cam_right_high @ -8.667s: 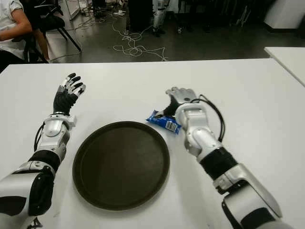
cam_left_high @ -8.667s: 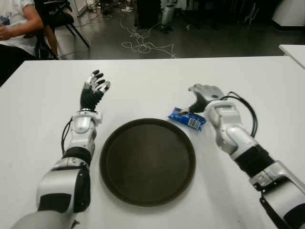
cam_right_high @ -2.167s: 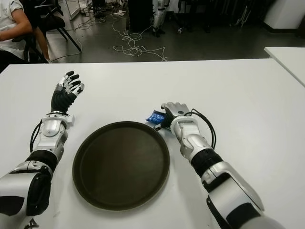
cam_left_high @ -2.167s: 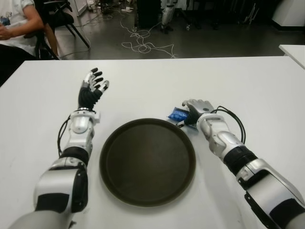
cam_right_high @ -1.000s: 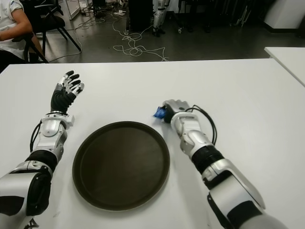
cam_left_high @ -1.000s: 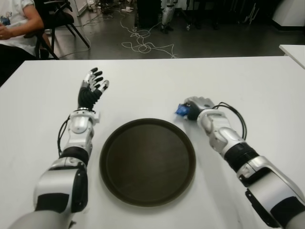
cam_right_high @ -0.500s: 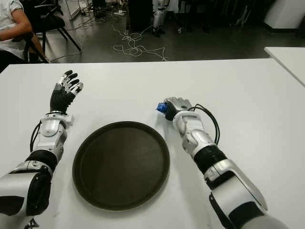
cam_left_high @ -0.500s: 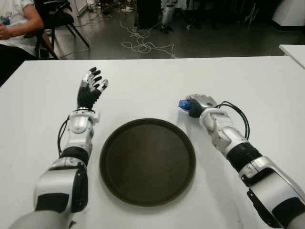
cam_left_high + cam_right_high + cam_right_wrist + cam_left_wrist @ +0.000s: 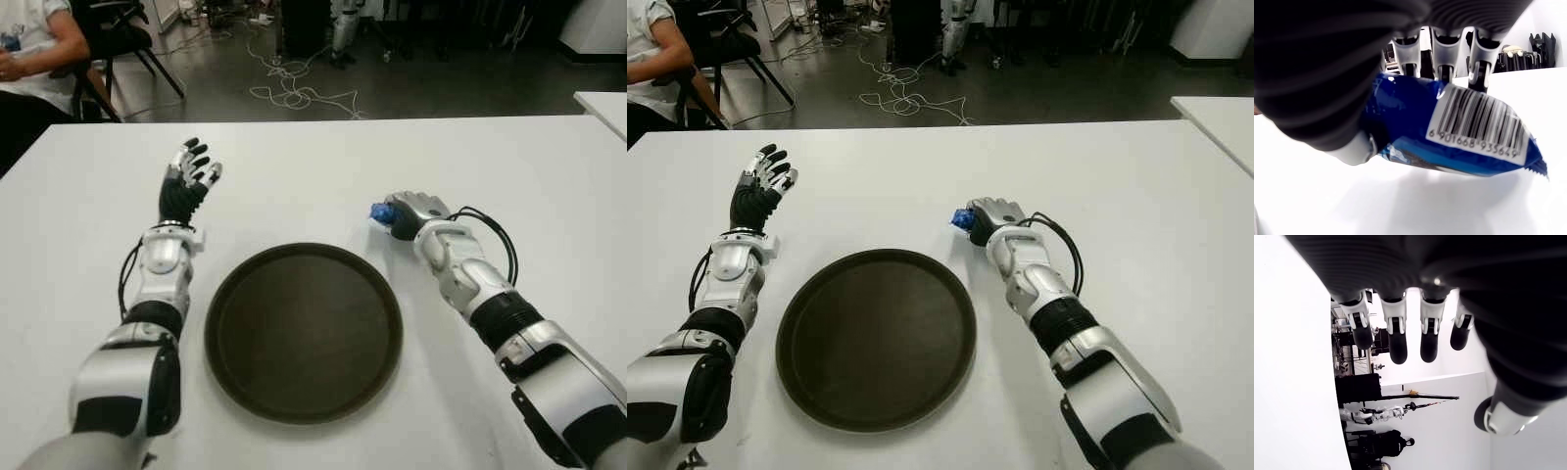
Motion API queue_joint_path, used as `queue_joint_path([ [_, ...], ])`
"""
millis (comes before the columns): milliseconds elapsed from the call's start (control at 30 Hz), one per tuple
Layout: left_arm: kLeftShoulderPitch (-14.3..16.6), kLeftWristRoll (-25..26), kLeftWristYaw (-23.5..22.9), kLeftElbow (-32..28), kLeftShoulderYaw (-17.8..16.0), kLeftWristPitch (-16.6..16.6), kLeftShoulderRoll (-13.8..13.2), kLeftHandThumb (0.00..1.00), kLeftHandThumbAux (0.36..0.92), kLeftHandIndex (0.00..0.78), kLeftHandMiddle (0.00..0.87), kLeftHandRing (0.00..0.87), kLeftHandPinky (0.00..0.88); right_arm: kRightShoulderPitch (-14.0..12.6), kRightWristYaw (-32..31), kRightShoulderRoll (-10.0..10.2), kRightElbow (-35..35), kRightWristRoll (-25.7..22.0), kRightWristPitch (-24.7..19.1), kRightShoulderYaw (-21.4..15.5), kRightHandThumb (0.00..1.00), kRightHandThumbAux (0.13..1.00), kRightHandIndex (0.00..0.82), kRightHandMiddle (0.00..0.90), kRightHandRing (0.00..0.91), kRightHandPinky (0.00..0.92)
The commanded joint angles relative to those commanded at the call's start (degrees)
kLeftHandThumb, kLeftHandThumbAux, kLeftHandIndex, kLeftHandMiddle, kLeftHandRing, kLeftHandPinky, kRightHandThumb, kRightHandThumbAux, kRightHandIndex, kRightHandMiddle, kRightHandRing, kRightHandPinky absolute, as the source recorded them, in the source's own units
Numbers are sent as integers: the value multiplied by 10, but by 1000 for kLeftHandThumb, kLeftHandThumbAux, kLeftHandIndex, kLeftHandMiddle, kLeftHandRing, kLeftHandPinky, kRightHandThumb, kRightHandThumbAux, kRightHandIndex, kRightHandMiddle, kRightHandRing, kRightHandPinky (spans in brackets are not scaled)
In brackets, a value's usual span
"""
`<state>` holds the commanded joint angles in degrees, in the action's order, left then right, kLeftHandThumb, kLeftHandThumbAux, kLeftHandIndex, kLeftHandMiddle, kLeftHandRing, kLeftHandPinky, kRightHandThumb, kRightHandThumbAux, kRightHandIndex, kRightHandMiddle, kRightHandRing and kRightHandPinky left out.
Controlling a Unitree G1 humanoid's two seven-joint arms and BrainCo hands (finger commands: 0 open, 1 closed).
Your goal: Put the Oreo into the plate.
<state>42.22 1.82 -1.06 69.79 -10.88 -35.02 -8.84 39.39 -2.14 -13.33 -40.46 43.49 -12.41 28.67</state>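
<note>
The right hand (image 9: 407, 211) has its fingers clamped around the blue Oreo pack (image 9: 1459, 129), just beyond the dark plate's (image 9: 304, 331) far right rim. Nothing's in the plate. The left hand (image 9: 186, 184) shows left of it, fingers spread.

The Oreo (image 9: 1449, 132) wrapper is glossy blue with a white panel of black barcode stripes and digits. The plate (image 9: 304, 333) is plain dark brown on a white table (image 9: 294, 166). The right hand (image 9: 407, 210), at the plate's 1 o'clock, is silver-grey with black. The left hand (image 9: 188, 181), at 10 o'clock, is black with silver knuckles and black fingertips (image 9: 1397, 347).
</note>
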Motion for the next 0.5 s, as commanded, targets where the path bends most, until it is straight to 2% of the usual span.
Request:
queue_joint_path([
  [300, 1, 9, -14, 1, -5, 2, 2, 100, 673, 113, 168, 127, 91, -6, 12, -5, 17, -9, 5, -12, 693, 722, 433, 701, 705, 696],
  [500, 2, 4, -6, 1, -1, 0, 1, 96, 671, 118, 177, 129, 88, -16, 12, -14, 65, -9, -2, -22, 693, 722, 433, 700, 706, 695],
])
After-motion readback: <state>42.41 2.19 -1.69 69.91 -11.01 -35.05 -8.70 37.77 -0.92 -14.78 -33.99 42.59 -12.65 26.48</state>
